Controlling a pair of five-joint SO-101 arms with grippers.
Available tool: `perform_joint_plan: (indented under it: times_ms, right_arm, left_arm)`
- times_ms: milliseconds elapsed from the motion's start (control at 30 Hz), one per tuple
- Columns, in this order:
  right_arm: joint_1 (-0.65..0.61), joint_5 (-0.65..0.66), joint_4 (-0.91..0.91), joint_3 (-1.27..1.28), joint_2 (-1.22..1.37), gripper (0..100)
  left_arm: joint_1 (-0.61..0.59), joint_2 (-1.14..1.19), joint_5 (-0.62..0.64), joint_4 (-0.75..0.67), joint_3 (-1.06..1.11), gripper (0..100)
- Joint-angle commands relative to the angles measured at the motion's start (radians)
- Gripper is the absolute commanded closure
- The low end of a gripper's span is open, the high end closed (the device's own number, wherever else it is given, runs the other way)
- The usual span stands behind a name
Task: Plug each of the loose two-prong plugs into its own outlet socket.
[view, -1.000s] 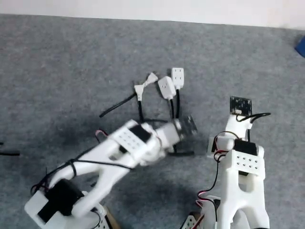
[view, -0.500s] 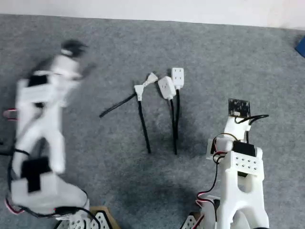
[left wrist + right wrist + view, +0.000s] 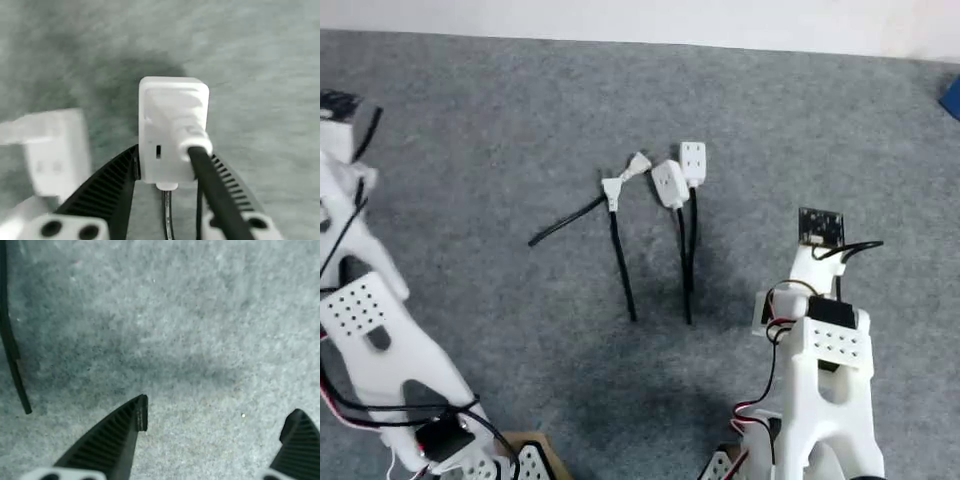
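The two loose plugs (image 3: 617, 186) lie touching at mid-table, just beside the two sockets (image 3: 680, 172) on the left arm's side, all heads pointing away from the bases, black cords (image 3: 686, 270) trailing back. The right gripper (image 3: 218, 412) — spread wide over bare carpet (image 3: 200, 315), holding nothing — sits nearer, on the sockets' side. The left gripper (image 3: 175, 155) has a white corded block (image 3: 172, 125) close against it; whether it grips, I cannot tell.

Grey carpet (image 3: 470, 120), pale strip (image 3: 620, 18) along far edge, blue corner (image 3: 952, 96)
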Motion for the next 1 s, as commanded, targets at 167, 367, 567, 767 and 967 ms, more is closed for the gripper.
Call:
perform_joint_plan:
  times_ms: [167,367,567,767,967]
  right_arm:
    - [-0.005,-0.008,-0.033,0.002,-0.002,60.1]
    - [-0.007,-0.008,-0.03,0.002,-0.002,60.1]
    - [-0.007,-0.008,-0.03,0.002,-0.002,60.1]
    - [-0.038,-0.008,-0.027,0.004,-0.002,60.1]
    - [-0.038,-0.008,-0.027,0.004,-0.002,60.1]
  left_arm:
    - [-0.159,0.196,-0.032,0.127,-0.447,99]
    - [-0.151,0.196,-0.032,0.19,-0.453,88]
    - [-0.102,0.191,-0.028,0.273,-0.456,63]
    - [-0.059,0.147,0.112,0.284,-0.476,61]
    - [-0.059,0.033,0.305,0.287,-0.475,61]
